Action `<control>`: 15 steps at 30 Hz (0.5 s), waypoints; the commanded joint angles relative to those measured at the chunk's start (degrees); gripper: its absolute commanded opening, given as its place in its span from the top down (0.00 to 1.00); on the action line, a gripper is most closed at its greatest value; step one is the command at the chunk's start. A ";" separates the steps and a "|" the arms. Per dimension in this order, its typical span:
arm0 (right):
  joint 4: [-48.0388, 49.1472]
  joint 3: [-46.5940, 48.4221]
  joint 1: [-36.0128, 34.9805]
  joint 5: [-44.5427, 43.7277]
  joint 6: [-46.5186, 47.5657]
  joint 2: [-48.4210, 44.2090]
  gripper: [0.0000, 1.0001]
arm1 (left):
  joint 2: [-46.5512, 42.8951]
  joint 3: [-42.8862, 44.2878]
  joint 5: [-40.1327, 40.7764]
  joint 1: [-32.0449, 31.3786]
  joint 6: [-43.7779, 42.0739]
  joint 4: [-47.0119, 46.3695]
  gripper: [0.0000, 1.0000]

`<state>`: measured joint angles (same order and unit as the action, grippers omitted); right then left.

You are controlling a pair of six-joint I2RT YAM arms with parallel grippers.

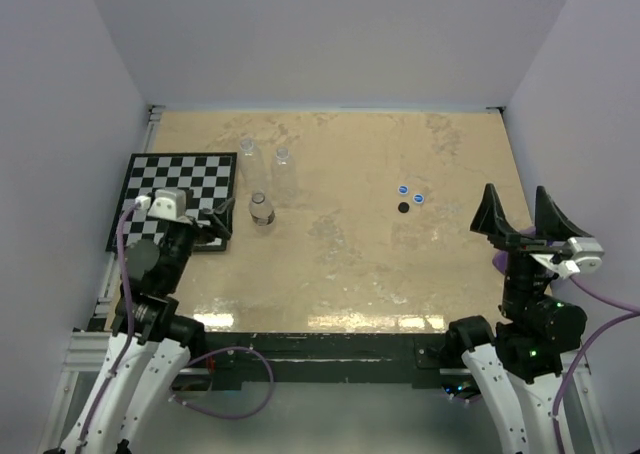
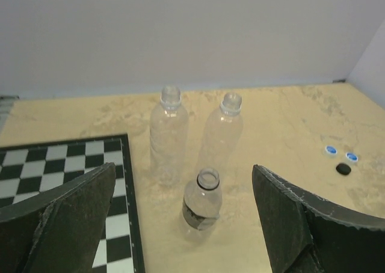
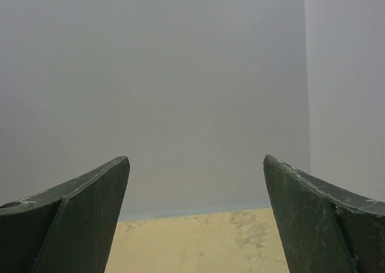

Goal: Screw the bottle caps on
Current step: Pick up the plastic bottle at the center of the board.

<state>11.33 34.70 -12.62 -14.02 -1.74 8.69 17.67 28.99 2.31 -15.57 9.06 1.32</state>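
**Both grippers spread wide, bottles and caps sitting apart**

The left gripper (image 2: 183,171) is hanging well above the near-left of the table (image 1: 350,264), fingers spread wide, pinching nothing. It is sitting over the near-right corner of the checkerboard (image 1: 185,179). At about 2 o'clock from it in the top view, a short bottle (image 2: 203,204) is standing upright just off the board's right edge, mouth open, not touching either finger. A dark band is showing on its lower body, probably a label. Two taller bottles (image 2: 168,134) (image 2: 222,134) are standing upright at 12 to 1 o'clock of the short one, side by side, near each other, mouths also open.

The right gripper (image 1: 515,191) is raised at the near-right, fingers also spread wide and holding nothing. Its wrist camera is facing mostly the back wall (image 3: 210,74).

At roughly 9 o'clock from it in the top view, the two blue caps (image 1: 402,189) (image 1: 418,198) and the black cap (image 1: 403,208) are lying flat in a tight cluster, well apart from all three bottles, at their 3 o'clock.
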 commanded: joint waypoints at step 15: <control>1.67 -0.07 0.49 2.07 -1.87 -2.01 0.01 | 7.99 -18.87 -2.57 -0.86 23.54 -24.40 0.00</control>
<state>11.22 34.70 -12.60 -13.39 -2.63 8.10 26.06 15.25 -3.27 -15.70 24.80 -6.44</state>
